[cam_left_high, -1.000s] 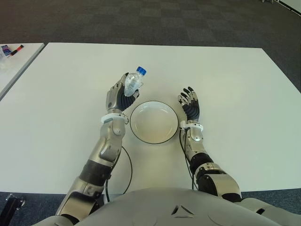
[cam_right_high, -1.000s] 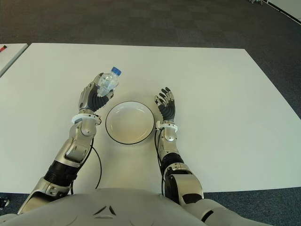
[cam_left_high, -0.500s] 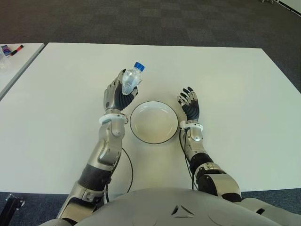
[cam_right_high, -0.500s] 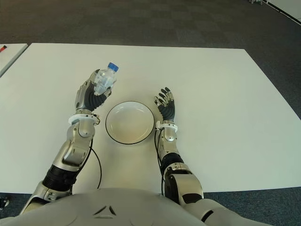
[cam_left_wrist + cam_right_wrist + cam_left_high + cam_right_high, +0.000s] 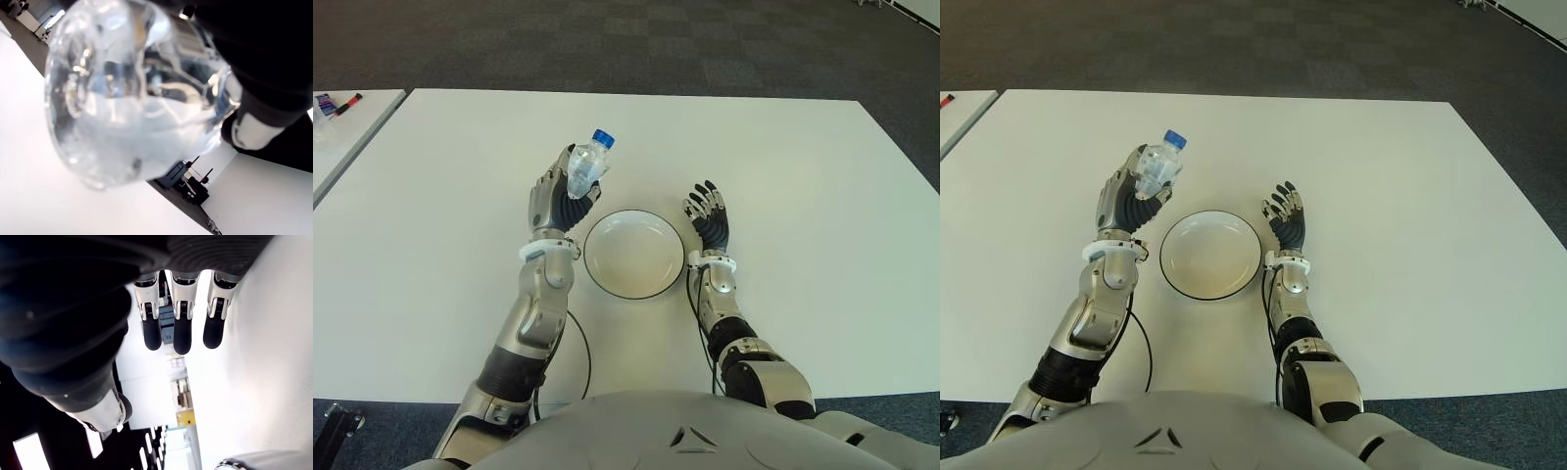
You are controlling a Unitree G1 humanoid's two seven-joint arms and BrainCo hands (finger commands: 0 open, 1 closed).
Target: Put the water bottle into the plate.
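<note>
While its dark fingers curl around the clear body, the left hand (image 5: 553,199) holds the water bottle (image 5: 586,167) raised above the surface (image 5: 803,166), to the left of the plate (image 5: 635,254) and a little beyond its far rim. From the left wrist, the bottle's rounded base (image 5: 132,93) fills most of the view, transparent and pressed against the dark palm. Seen from the head, the bottle stands nearly upright, tilted slightly so that its blue cap (image 5: 602,137) points up and away from the robot. Nothing of the bottle is over the plate; it is held beside it.

Round and white with a thin dark rim, the plate lies on the white surface between the two forearms, with nothing in it. On its right side shows the right hand (image 5: 709,217), palm facing inward, fingers (image 5: 182,328) stretched out straight and holding nothing. A thin black cable (image 5: 578,348) loops on the surface beside the left forearm. Dark carpet (image 5: 607,39) lies past the far edge.
</note>
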